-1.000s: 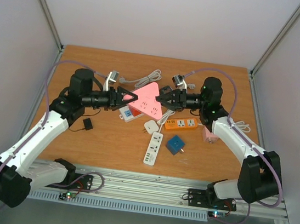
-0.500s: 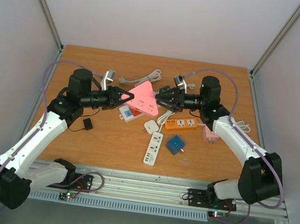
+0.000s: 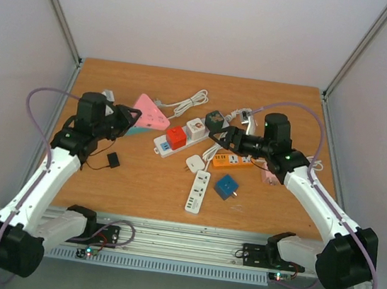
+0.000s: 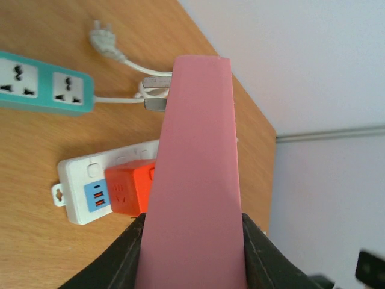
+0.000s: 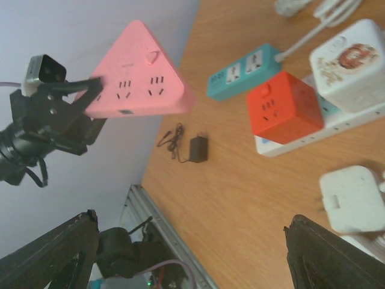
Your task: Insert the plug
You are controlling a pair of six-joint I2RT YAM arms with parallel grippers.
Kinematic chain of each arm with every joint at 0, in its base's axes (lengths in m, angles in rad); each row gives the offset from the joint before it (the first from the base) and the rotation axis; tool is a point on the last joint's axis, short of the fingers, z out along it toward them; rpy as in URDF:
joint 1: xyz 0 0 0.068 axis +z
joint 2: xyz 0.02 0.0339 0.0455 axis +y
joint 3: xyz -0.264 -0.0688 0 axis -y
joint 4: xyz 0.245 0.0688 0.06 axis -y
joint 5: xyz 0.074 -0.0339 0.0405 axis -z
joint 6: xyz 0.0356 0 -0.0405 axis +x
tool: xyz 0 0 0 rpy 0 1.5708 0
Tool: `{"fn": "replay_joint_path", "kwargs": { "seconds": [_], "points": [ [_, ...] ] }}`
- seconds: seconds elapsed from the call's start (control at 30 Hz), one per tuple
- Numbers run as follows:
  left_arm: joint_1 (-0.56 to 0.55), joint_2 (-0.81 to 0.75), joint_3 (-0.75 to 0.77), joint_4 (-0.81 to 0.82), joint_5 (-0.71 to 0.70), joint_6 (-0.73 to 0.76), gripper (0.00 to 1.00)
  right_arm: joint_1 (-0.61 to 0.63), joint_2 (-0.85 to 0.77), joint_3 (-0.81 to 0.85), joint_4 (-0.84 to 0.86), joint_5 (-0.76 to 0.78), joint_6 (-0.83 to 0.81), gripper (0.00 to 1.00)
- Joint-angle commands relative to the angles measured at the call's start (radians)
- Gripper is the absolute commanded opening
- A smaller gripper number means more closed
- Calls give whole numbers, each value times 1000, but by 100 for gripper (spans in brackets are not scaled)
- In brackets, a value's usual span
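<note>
My left gripper point(image 3: 130, 117) is shut on a pink triangular power strip point(image 3: 149, 113) and holds it above the table's back left. In the left wrist view the pink strip point(image 4: 194, 174) fills the space between both fingers point(image 4: 126, 256), edge on. The right wrist view shows the strip's socket face point(image 5: 139, 73). My right gripper point(image 3: 222, 135) stands open near the table's middle, with nothing between its fingers point(image 5: 57, 253). A white cord with a plug point(image 3: 184, 104) lies at the back. The pink strip's own metal prongs point(image 4: 155, 94) show at its side.
A white strip point(image 3: 159, 143) carries a red cube point(image 3: 175, 136) and a white cube point(image 3: 196, 127). A teal strip point(image 4: 42, 84) lies to the left of it. An orange strip point(image 3: 234, 160), another white strip point(image 3: 198, 191), a blue cube point(image 3: 227, 186), a white adapter point(image 3: 195, 162) and a black charger point(image 3: 113, 160) are scattered around.
My left gripper shut on the pink strip and my right gripper let it go and opened. The left arm carried the strip to the left; the right arm drew back.
</note>
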Motion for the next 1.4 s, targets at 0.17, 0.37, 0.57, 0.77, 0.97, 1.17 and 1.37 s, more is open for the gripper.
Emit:
{"fn": "replay_joint_path", "kwargs": {
  "seconds": [0.17,0.37,0.57,0.77,0.97,1.17,1.37],
  "points": [
    [127,141,-56,213,170,-328,0,12,-67,-45,-75,100,-82,85],
    [151,215,-91,304,197,-431,0,38,-98,-44,-116,143,-109,85],
    [187,288,-75,360,268,-443,0,40,-100,-42,-134,151,-109,85],
    [233,284,-116,405,261,-412,0,40,-75,-35,-137,147,-108,85],
    [255,324,-213,587,303,-460,0,41,-51,-20,-146,142,-109,85],
    [254,368,-265,685,326,-470,1,43,-33,-10,-150,138,-111,85],
    [262,392,-318,763,306,-481,0,45,-21,-2,-155,137,-113,86]
  ]
}}
